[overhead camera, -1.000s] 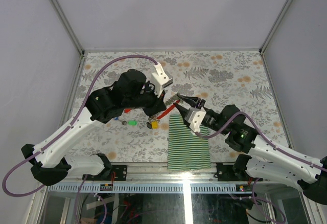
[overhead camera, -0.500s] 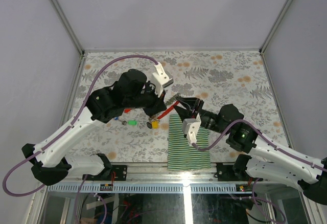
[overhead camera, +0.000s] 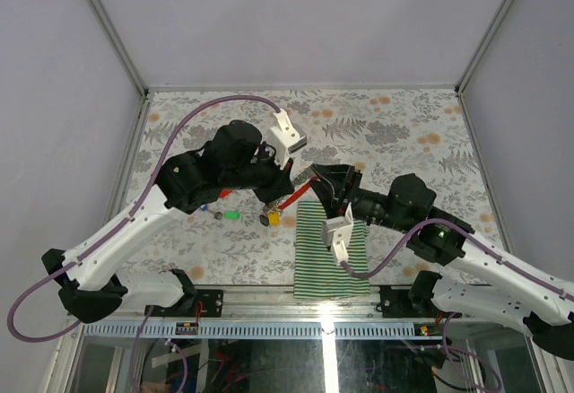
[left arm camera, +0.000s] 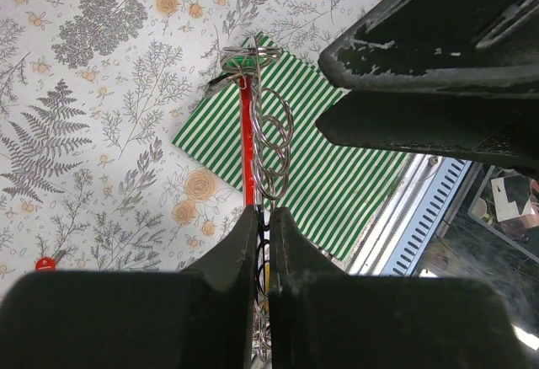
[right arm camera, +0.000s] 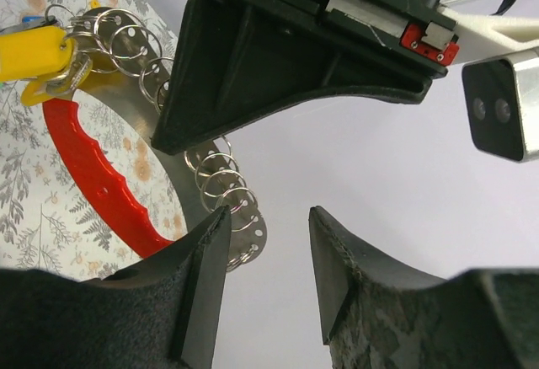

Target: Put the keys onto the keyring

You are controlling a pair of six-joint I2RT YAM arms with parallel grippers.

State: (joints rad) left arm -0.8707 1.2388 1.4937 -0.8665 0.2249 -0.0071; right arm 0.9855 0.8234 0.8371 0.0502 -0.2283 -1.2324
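1. Floral-print covering (overhead camera: 404,124) lay over the whole table, with two white-and-black arms bolted at its near edge.
2. One green-and-white striped cloth (overhead camera: 327,263) lay flat at the near edge between the arms; the right arm hid part of it.
3. Loose on the print left of the cloth I counted one green tag (overhead camera: 232,215), one blue scrap (overhead camera: 204,205) half hidden under the left arm, and one small dark piece (overhead camera: 217,217) too small to name. The left wrist view showed one red tag (left arm camera: 46,263), cut off by the finger.
4. The left gripper (left arm camera: 263,217) was clenched on the keyring (left arm camera: 248,150), held above the table by the cloth's far left corner: one curved, ridged red plastic clip alongside a flat grey metal strip with a row of wire rings (left arm camera: 274,133), overlapping too much to count.
5. A yellow tag (right arm camera: 29,53) hung at the rings on one end of the keyring.
6. The right gripper (right arm camera: 268,217) was parted and held nothing, its left finger just beside the strip's other end.
7. Beyond stood plain grey walls with metal corner posts.
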